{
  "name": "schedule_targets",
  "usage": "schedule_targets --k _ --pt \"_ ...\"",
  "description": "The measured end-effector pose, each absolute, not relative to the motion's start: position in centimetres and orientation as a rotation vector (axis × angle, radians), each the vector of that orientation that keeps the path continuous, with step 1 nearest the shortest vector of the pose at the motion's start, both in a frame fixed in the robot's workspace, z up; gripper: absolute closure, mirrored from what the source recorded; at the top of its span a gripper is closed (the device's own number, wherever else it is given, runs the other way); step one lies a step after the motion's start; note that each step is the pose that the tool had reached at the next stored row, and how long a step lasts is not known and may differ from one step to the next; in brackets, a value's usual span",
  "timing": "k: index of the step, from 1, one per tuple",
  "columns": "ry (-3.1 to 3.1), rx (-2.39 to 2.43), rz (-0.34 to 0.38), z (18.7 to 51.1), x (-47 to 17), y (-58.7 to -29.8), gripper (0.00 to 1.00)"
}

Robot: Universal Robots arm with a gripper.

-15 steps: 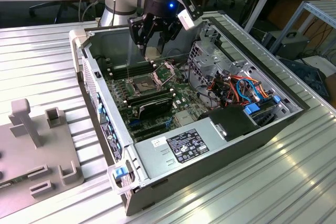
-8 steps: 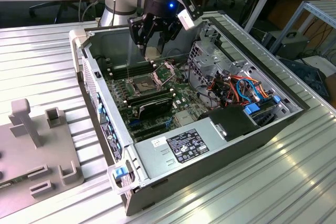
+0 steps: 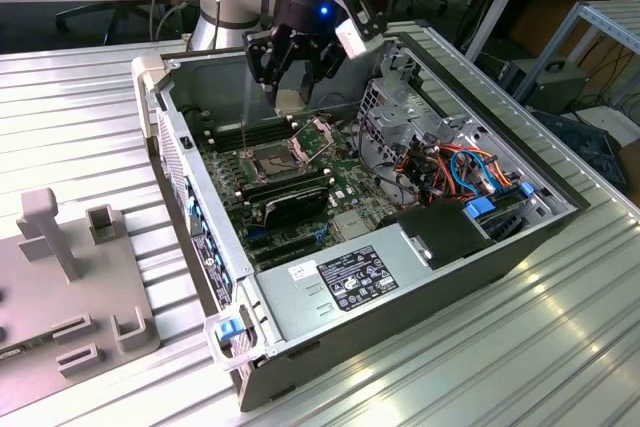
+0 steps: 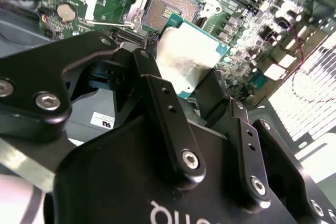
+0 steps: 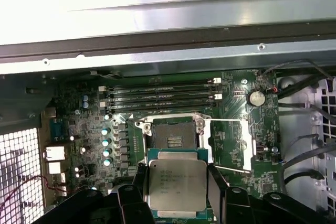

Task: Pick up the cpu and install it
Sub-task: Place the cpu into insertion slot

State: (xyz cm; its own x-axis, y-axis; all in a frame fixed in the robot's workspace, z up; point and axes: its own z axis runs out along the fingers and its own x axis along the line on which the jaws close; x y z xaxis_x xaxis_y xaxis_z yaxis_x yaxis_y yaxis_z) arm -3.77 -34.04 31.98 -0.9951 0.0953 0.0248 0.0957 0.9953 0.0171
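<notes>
black matte claw (image 4: 178, 72) clamps square silvery cpu (image 5: 176, 184) | near dark metal-framed socket (image 5: 172, 135)

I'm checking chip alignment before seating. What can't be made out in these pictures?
cpu underside: faces away in both wrist views.
One cpu edge: cut off by the frame in the first wrist view, behind the hand in the second wrist view.
socket pins: too small in all views.
Gap between cpu and socket: too small to judge in the exterior view.
</notes>
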Motion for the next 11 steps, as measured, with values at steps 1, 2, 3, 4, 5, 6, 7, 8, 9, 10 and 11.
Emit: schedule_targets --k 1,2,3,4,5,6,7,8,9,10,11 --pt "-3.112 -0.197 -0.029 31.96 -3.77 -34.04 0.45" --pt "-3.109 -0.239 -0.029 31.94 -3.77 -34.04 0.45" --pt "-3.106 -0.282 -0.030 31.93 -3.77 -34.04 0.45" --pt "-3.097 -0.367 -0.031 31.88 -3.77 -34.04 0.45" --pt "-3.092 -0.409 -0.032 31.86 -3.77 -34.04 0.45" --pt "-3.089 -0.435 -0.032 31.85 -3.77 -34.04 0.45" --pt "-3.086 -0.458 -0.032 31.84 -3.77 -34.04 0.45" --pt "-3.084 -0.467 -0.032 31.84 -3.77 -34.04 0.45" --pt "-3.084 -0.469 -0.032 31.84 -3.77 -34.04 0.45" --pt "-3.084 -0.469 -0.032 31.84 -3.77 -34.04 0.45" --pt "-3.084 -0.469 -0.032 31.84 -3.77 -34.04 0.45"
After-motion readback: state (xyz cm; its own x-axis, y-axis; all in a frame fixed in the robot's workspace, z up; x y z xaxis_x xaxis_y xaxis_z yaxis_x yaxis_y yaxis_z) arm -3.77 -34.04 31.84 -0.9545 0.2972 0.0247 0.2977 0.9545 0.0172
